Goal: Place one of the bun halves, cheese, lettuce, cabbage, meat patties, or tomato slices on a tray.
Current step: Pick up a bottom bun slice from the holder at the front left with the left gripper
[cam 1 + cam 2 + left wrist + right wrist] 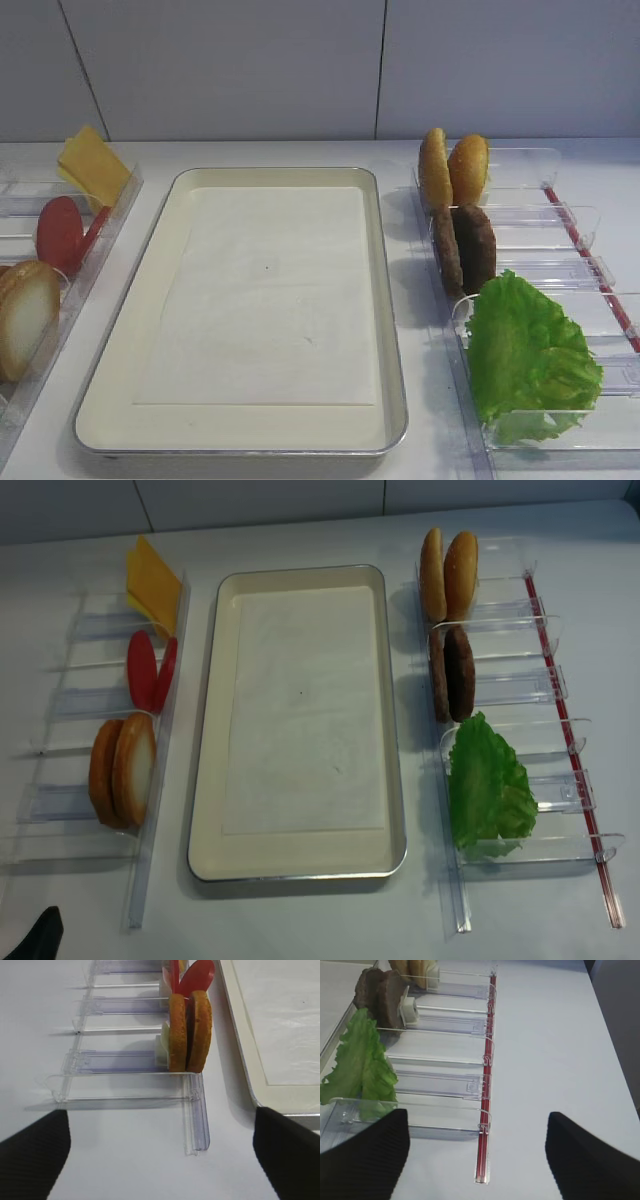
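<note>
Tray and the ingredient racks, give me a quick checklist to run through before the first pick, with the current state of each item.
1. Tray bare, only the paper liner inside: ok.
2. Left gripper open, both fingers spread wide at the rack's near end: ok.
3. Right gripper open, nothing between its fingers: ok.
4. Bun halves upright on edge in the left rack, straight ahead of the left gripper: ok.
5. Lettuce, meat patties, tomato slices and cheese all seated in their holders: ok.
6. Cabbage anywhere in the racks: no, none there.
</note>
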`<state>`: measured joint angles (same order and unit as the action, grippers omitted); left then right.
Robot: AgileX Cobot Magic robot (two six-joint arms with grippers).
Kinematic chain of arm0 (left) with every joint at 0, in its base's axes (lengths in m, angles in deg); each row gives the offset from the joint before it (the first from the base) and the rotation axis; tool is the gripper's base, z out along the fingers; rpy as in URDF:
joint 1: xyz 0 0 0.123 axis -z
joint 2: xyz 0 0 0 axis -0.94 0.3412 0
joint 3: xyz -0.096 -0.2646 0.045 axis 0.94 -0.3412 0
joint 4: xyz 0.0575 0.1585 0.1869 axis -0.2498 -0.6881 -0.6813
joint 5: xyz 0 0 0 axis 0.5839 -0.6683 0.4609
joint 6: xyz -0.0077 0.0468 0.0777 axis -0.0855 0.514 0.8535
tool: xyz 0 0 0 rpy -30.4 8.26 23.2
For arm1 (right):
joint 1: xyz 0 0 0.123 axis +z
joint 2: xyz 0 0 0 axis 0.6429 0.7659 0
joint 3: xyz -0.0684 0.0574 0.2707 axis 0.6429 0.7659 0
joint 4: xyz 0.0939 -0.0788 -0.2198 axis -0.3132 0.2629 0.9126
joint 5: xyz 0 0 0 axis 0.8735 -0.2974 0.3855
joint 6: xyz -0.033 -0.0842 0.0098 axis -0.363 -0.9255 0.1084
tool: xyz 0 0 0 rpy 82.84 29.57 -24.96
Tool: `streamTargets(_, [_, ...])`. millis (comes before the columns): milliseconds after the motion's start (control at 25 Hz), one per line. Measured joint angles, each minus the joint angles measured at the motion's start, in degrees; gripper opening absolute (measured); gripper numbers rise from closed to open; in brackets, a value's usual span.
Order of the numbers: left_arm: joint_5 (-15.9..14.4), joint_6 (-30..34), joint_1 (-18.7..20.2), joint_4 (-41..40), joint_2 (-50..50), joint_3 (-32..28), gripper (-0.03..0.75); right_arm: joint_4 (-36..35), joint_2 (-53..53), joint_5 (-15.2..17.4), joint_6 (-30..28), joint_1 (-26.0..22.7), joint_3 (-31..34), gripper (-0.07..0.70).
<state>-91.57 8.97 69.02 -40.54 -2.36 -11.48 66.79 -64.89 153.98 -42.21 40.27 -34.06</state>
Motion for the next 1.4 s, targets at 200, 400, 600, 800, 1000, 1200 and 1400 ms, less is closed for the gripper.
streamTargets(200, [0.0,0.0,0.0,0.0,0.0,0.0,0.677,0.0,0.0,0.0,0.0,0.0,0.0,0.577])
streamTargets(400, [0.12,2.2,0.0,0.37,0.0,0.0,0.677,0.0,0.0,0.0,0.0,0.0,0.0,0.577])
streamTargets(600, [2.73,5.3,0.0,0.93,0.0,2.03,0.677,0.0,0.0,0.0,0.0,0.0,0.0,0.577])
streamTargets(800, [3.43,9.98,0.0,3.02,5.03,3.98,0.677,0.0,0.0,0.0,0.0,0.0,0.0,0.577])
streamTargets(1000, [3.76,11.77,0.0,3.66,13.08,6.38,0.677,0.0,0.0,0.0,0.0,0.0,0.0,0.577])
streamTargets(1200, [5.25,13.3,0.0,7.46,17.85,9.2,0.677,0.0,0.0,0.0,0.0,0.0,0.0,0.577])
streamTargets(1400, [7.6,15.22,0.0,12.31,24.78,11.25,0.649,0.0,0.0,0.0,0.0,0.0,0.0,0.577])
